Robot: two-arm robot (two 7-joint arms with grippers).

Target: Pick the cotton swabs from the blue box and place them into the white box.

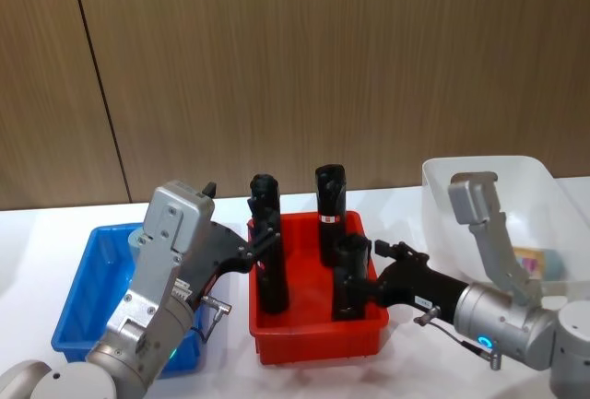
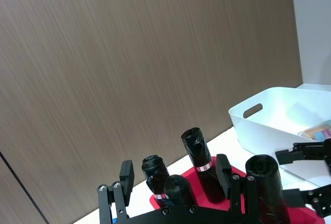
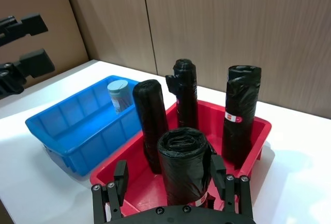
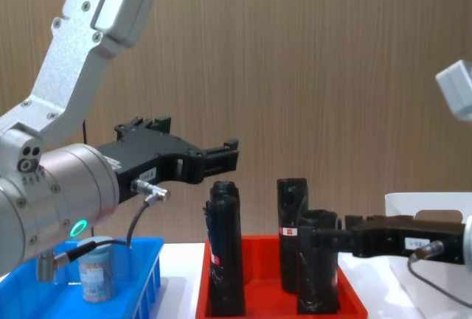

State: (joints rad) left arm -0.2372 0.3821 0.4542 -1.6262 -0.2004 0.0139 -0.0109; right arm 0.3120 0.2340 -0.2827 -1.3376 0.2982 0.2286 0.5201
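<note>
One jar of cotton swabs with a pale lid stands in the blue box, and also shows in the chest view. Another colourful jar lies inside the white box at the right. My left gripper hangs open and empty above the gap between the blue box and the red tray, fingers spread wide. Low over the tray's right side, my right gripper is open, its fingers flanking a black roll without closing on it.
A red tray stands between the two boxes and holds several upright black rolls. My left arm's body hangs over the blue box's right part. A wooden wall runs behind the white table.
</note>
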